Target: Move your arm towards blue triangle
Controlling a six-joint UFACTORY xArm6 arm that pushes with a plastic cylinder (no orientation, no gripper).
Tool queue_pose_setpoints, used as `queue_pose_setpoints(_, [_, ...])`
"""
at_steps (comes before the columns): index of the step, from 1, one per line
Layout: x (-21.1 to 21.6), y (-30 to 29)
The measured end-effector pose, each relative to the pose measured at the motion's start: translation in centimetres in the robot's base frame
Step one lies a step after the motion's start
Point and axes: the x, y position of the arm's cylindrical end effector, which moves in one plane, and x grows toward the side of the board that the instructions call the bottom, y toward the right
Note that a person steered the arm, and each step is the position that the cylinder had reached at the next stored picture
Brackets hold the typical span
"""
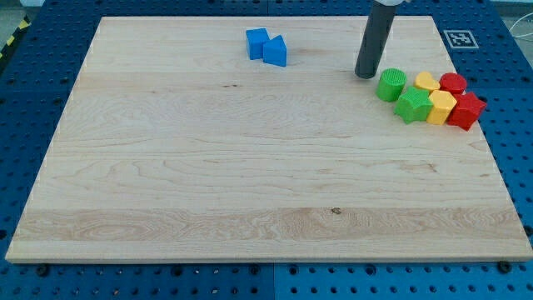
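- blue triangle (276,52) sits near the board's (208,167) top edge, a bit left of centre. Chunky wedge shape, solid blue, flat on the wood
- it's touching a blue cube (257,42) on its left
- my tip (366,75) is down on the board well to the triangle's right, just beside the green cylinder (391,84)
- no fingers here, just a plain dark rod, holding nothing
- the green star (412,105), two yellow blocks (440,107) and two red blocks (465,111) bunch up at the view's right
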Motion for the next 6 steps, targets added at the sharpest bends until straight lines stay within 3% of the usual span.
queue_pose_setpoints(4, [1.2,4.1])
queue_pose_setpoints(5, [-2.3,1.7])
queue_pose_setpoints(6, [-7.0,-4.4])
